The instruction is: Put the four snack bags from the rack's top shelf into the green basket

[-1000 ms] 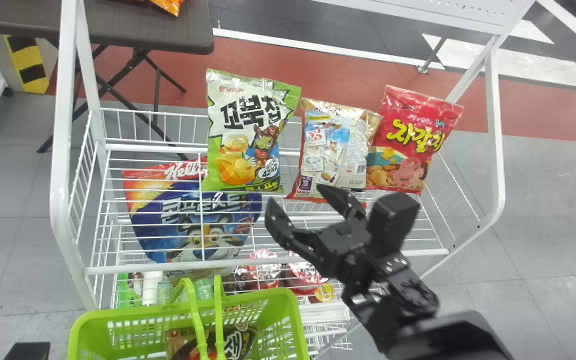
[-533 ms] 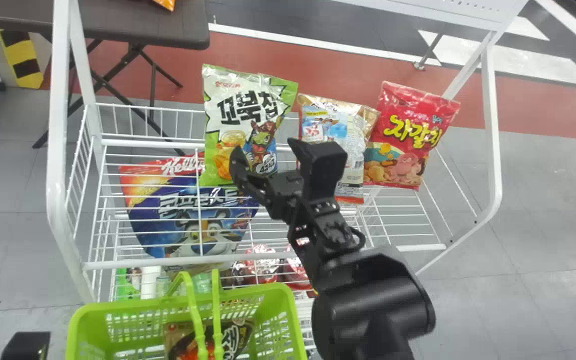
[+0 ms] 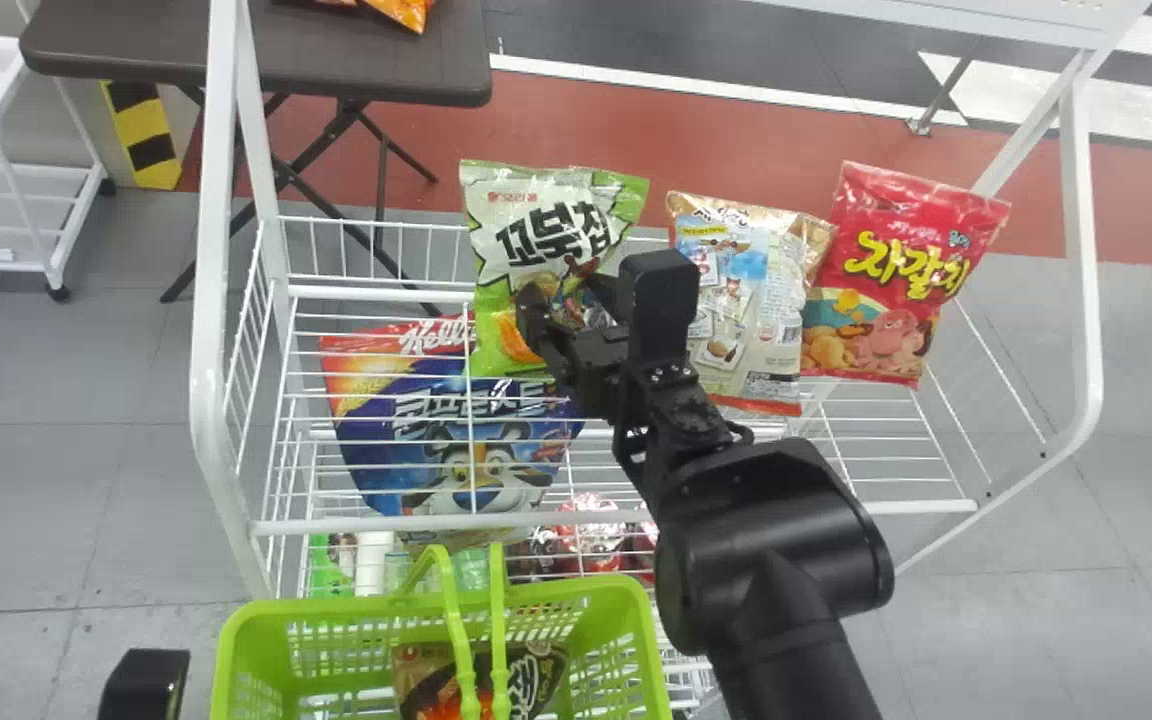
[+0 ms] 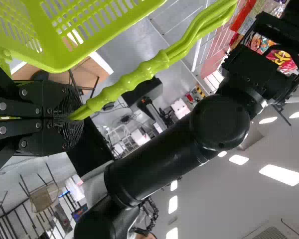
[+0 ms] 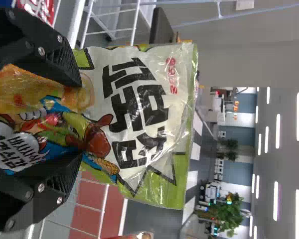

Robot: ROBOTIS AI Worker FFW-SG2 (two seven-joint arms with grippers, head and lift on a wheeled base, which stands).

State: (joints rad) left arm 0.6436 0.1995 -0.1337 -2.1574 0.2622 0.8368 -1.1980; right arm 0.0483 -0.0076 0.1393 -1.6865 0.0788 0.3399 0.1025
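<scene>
From my seat, I judge the risks from left to right, starting with the left claw [image 4: 70, 117], closed on the handle [image 4: 139, 74]; should it slip or twist there, the green basket [image 3: 336, 612] could tip, spilling the dark snack bag [image 3: 421, 670] that lies inside, nearer me than the right claw. The right claw [image 5: 80, 118] is open, its two fingers spread across the face of the green-and-white bag [image 3: 556, 220], which stands upright on the top shelf [image 3: 366, 525]. Closing too shallow could let the slick film slide free; pushing in harder could knock the bag backwards. Just right of that claw stands the beige bag [image 3: 766, 290], and a sideways swing of the wrist might topple it. Farther right of the claw, the red bag [image 3: 886, 270] risks a knock only if the beige one falls against it. As for the views, the left wrist view gives me the hold on the handle that the head view does not make plain. The head view lays out the spacing of the three standing bags, while the right wrist view shows both fingers against the printed face, where the wrist's black housing blocks part of my overhead look.
</scene>
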